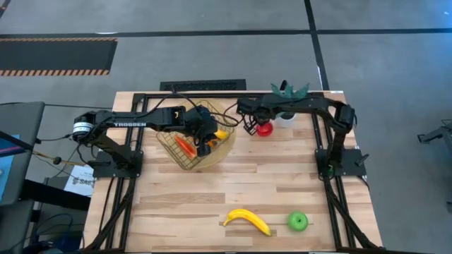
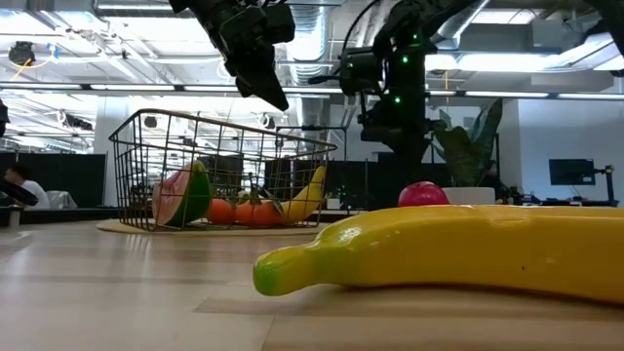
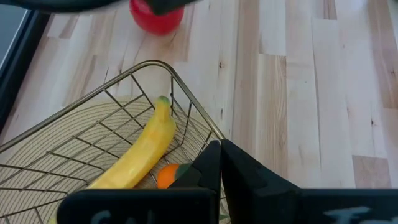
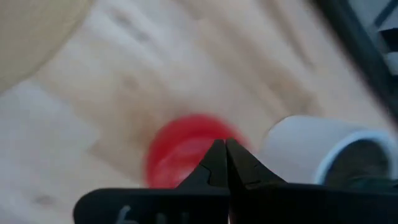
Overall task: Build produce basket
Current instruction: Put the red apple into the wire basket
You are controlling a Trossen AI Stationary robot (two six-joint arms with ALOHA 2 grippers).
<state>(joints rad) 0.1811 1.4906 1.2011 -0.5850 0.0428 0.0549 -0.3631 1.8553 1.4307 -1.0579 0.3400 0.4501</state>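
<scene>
The wire-mesh basket (image 1: pixel 185 149) (image 2: pixel 219 166) stands on a round tan mat at the table's far middle. In it lie a yellow banana (image 3: pixel 140 149), a watermelon slice (image 1: pixel 185 146) and small orange pieces (image 2: pixel 244 210). My left gripper (image 3: pixel 221 146) (image 1: pixel 206 144) hangs shut above the basket's right side, touching nothing. A red apple (image 1: pixel 265 129) (image 4: pixel 183 149) rests on the table to the right of the basket. My right gripper (image 4: pixel 225 146) (image 1: pixel 251 127) hovers shut just above it, on its basket side. A second banana (image 1: pixel 247 220) and a green apple (image 1: pixel 298 221) lie near the front edge.
A green plant in a white pot (image 1: pixel 286 116) (image 4: pixel 317 149) stands right behind the red apple at the far edge. The tan mat (image 1: pixel 224 149) reaches out past the basket. Bare wood lies between the basket and the front fruit.
</scene>
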